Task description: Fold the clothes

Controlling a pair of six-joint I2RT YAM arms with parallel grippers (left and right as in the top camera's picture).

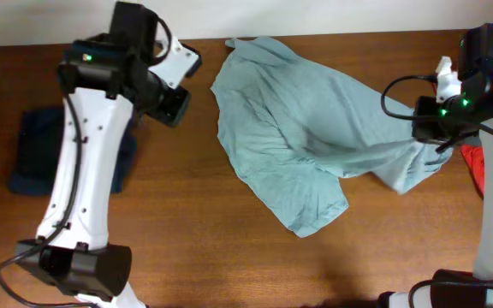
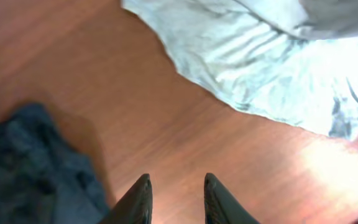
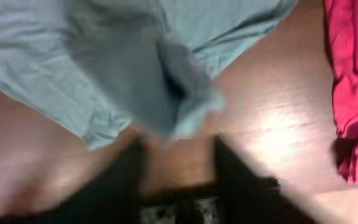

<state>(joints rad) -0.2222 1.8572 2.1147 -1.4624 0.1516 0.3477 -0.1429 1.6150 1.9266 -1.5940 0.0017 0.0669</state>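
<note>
T-shirt [image 1: 289, 128], pale grey-blue, is what we see first. It lies rumpled and unfolded on the brown wooden table [image 1: 187, 222], from the far edge near the middle out toward the right. One flap reaches toward the near side, and a bunched part is drawn out to the right gripper [image 1: 426, 137].

In the right wrist view the picture is blurred, but we make out that gripper's [image 3: 178, 146] two dark fingers standing apart with bare wood between them. A grey-blue lump of the shirt [image 3: 160, 81] hangs just at their tips. We cannot tell whether the cloth touches them — nothing is clamped between them.

Just beyond that gripper, at the right edge of the table, lies a red garment [image 1: 473, 167], crumpled and apart from the shirt in the wrist view [image 3: 353, 81].

The left gripper [image 1: 171, 104] is to the left of the shirt, apart from it. From its wrist camera we see its fingers [image 2: 143, 193] parted over bare wood, grasping nothing — the shirt's edge [image 2: 260, 62] lies farther off.

A dark navy garment [image 1: 32, 150] sits folded at the table's left side, partly under the left arm.
</note>
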